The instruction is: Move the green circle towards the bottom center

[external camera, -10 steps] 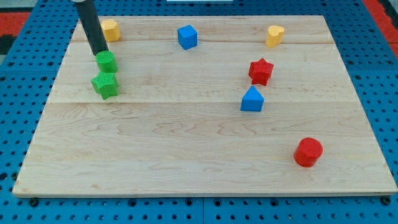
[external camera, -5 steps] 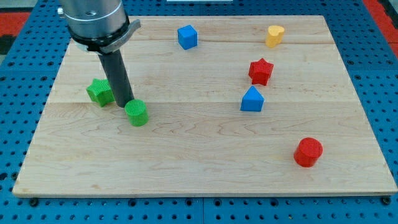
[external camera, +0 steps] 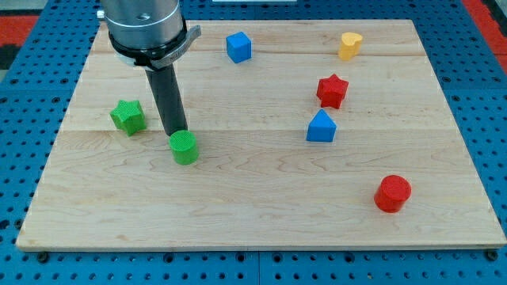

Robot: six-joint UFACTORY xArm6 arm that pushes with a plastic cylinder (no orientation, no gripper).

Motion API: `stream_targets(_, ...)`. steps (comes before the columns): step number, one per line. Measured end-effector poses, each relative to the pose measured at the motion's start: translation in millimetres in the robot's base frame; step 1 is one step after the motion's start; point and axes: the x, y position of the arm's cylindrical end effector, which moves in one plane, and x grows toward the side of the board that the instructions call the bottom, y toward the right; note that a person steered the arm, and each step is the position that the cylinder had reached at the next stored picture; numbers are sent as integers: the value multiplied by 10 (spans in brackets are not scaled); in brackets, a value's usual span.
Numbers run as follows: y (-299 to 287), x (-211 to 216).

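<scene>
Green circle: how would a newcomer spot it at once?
Look at the wooden board's left half, where the dark rod comes down. My tip sits just above the green circle. Unlike the green star further left, it is round and flat-topped.

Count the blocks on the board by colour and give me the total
Green: 2, circle and star
Blue: 2, cube and triangular block
Red: 2, star and round block
Yellow: 2
Total: 8

Wide grey metallic cylindrical arm housing (external camera: 142, 20) showing at view's top, darker flanged collar ringing its base. Straight dark matte rod (external camera: 169, 99) extending below, slightly glossy along one side, ending in my tip (external camera: 176, 134).
</scene>
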Motion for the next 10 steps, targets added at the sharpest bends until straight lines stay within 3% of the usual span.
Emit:
stream_targets(5,337,14)
stream_targets(6,389,228)
stream_targets(8,273,-37)
stream_targets(9,-184,89)
stream_targets(10,79,508)
